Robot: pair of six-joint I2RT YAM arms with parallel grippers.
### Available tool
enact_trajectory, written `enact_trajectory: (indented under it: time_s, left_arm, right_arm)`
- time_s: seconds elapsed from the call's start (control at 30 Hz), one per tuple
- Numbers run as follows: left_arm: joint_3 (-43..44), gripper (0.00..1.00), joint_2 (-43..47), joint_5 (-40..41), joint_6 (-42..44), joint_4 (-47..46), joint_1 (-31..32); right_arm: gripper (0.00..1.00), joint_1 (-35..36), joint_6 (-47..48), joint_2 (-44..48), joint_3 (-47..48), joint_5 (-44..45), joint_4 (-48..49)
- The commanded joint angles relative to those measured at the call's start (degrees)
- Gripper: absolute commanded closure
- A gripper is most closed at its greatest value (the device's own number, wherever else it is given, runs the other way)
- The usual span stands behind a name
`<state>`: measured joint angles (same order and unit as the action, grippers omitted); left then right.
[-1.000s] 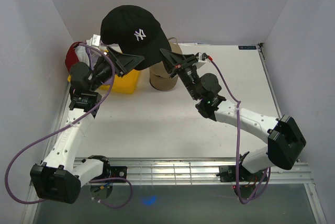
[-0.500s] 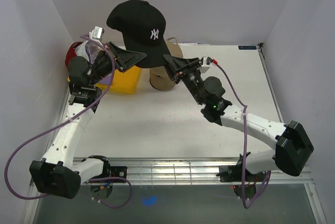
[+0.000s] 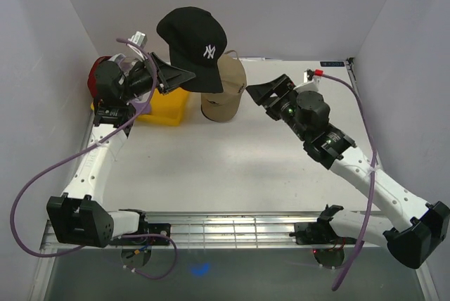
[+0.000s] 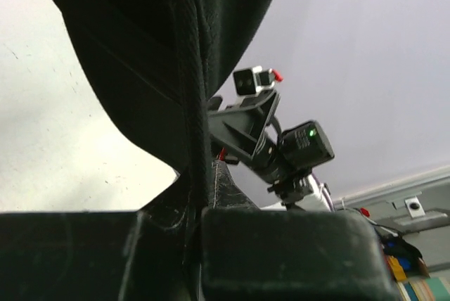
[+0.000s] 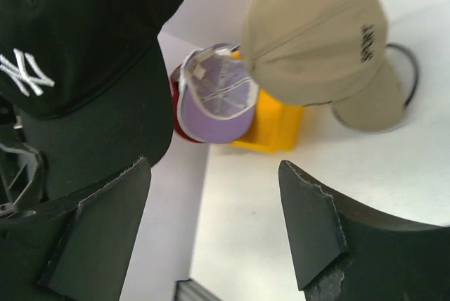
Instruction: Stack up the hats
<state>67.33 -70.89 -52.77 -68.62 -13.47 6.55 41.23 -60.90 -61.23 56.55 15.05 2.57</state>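
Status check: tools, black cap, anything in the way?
Left tool shut on black cap, cap held in the air. Right tool open, empty, off to the side. Beige cap close by, lower; nothing seen between them.

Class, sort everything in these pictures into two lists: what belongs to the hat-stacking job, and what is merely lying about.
Belongs to the job:
black cap, held aloft by the left gripper
beige cap
lavender cap
red cap

Just lying about:
yellow tray
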Motion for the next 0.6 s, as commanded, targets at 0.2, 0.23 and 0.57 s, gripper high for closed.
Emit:
enact_trajectory:
  time_s: [0.2,0.23,0.57]
  left_arm:
    - [1.49,1.00,-4.42,-10.06,-9.94,-18.39,-0.39]
    - [1.14,1.00,-5.13,-10.59,-11.26,-20.69,-0.39]
    - [-0.80,1.00,-16.99,-11.91,-30.42,-48.20,-0.66]
  right_arm:
    - [0.17,-12.75,16.61,-10.21,19.64,-19.48,-12.50]
    - [0.16,-13.71,16.17,-11.79,19.73,-22.05,-10.15]
    - [0.13,-19.88,5.19,-18.13,13.68,-40.71,8.06]
